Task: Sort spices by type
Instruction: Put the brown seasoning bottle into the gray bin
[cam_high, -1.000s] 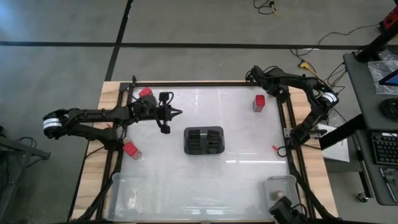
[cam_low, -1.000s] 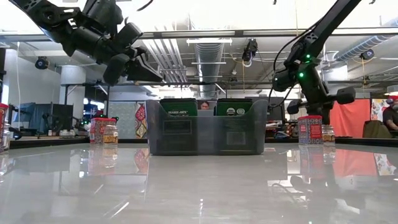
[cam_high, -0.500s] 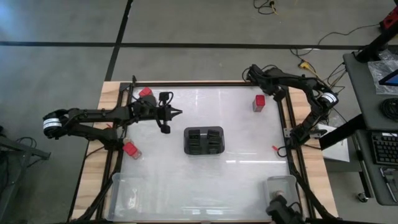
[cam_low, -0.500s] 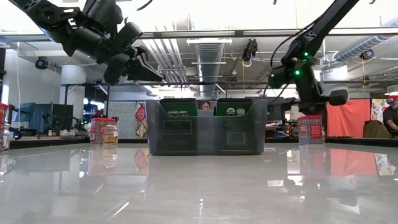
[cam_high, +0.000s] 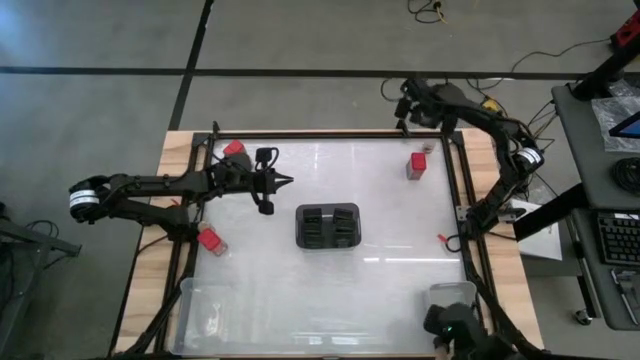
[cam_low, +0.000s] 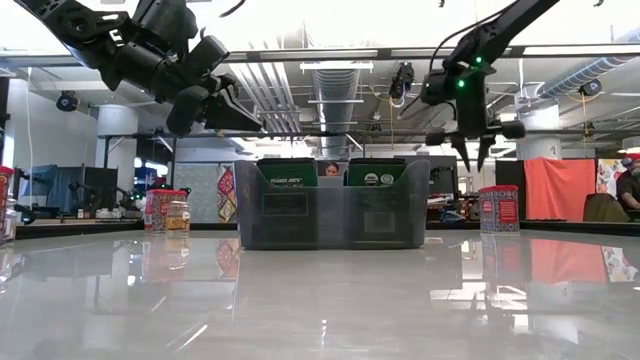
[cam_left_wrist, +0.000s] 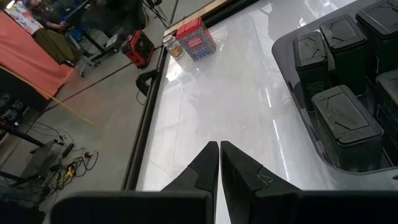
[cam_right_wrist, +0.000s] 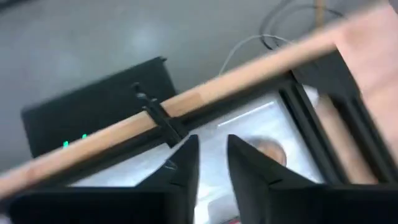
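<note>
Left tool (cam_high: 287, 181) pinched closed, arm stretched level over table; right tool (cam_low: 470, 152) raised at far edge, fingers slightly parted, empty

Two green labels (cam_low: 287, 172) on the packets standing in the dark holder (cam_low: 330, 216) carry white lettering, perhaps a brand name, too small to read.

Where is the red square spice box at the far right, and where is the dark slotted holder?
Red square spice box (cam_high: 417, 164), high view, on its top face.
Dark rectangular slotted holder (cam_high: 328, 227), high view, on the middle of its top.
</note>
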